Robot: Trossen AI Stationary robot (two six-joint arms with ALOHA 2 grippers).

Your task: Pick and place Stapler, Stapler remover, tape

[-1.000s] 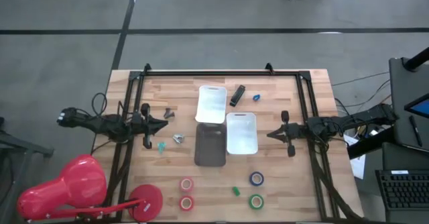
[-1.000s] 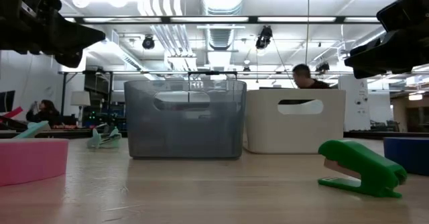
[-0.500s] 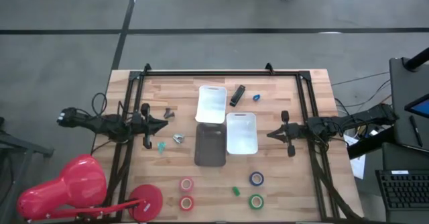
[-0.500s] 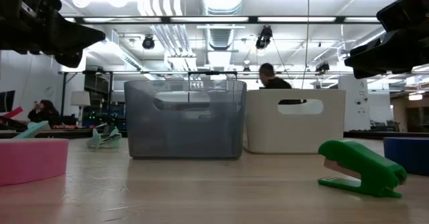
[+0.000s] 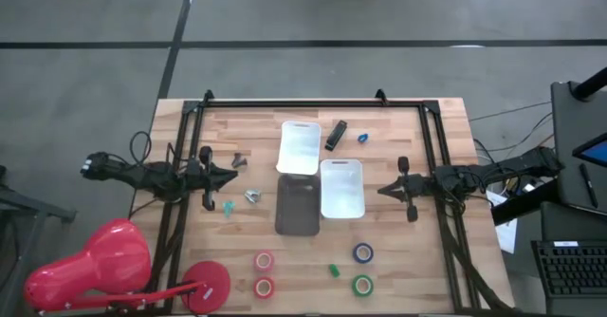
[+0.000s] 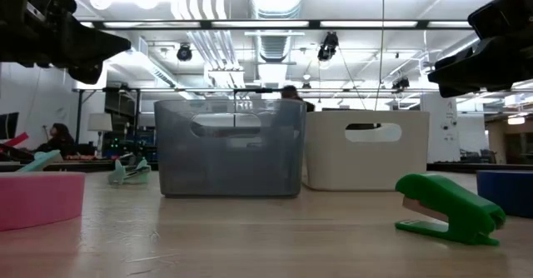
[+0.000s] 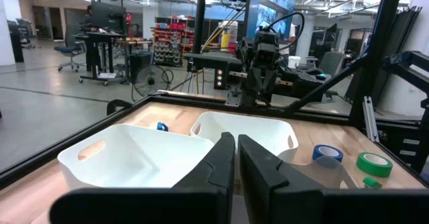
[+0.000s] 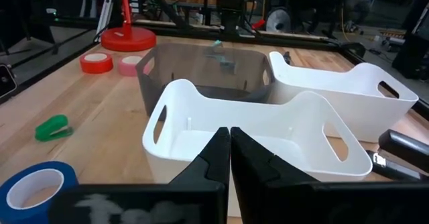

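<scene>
Both arms hover above the table with shut, empty grippers. My left gripper (image 5: pixel 234 175) (image 7: pixel 236 145) is at the left side and my right gripper (image 5: pixel 382 191) (image 8: pixel 229 135) at the right, pointing at each other. A black stapler (image 5: pixel 335 135) lies near the far edge. A small green stapler (image 5: pixel 334 270) (image 6: pixel 450 208) lies near the front. A dark staple remover (image 5: pixel 237 160), a silver one (image 5: pixel 252 196) and a teal one (image 5: pixel 229 207) lie by the left gripper. Two red tape rolls (image 5: pixel 264 260) (image 5: pixel 264 287), a blue roll (image 5: pixel 363 252) and a green roll (image 5: pixel 362 285) lie flat near the front edge.
Three trays stand mid-table: a white tray (image 5: pixel 300 148), a second white one (image 5: pixel 342 188) and a grey one (image 5: pixel 297 205). A small blue object (image 5: pixel 362 138) lies beside the black stapler. A red stand base (image 5: pixel 209 284) sits at the near left corner. Black frame rails (image 5: pixel 285 103) border the table.
Neither arm nor anything on the table has moved. A person beyond the far edge has walked toward the left.
</scene>
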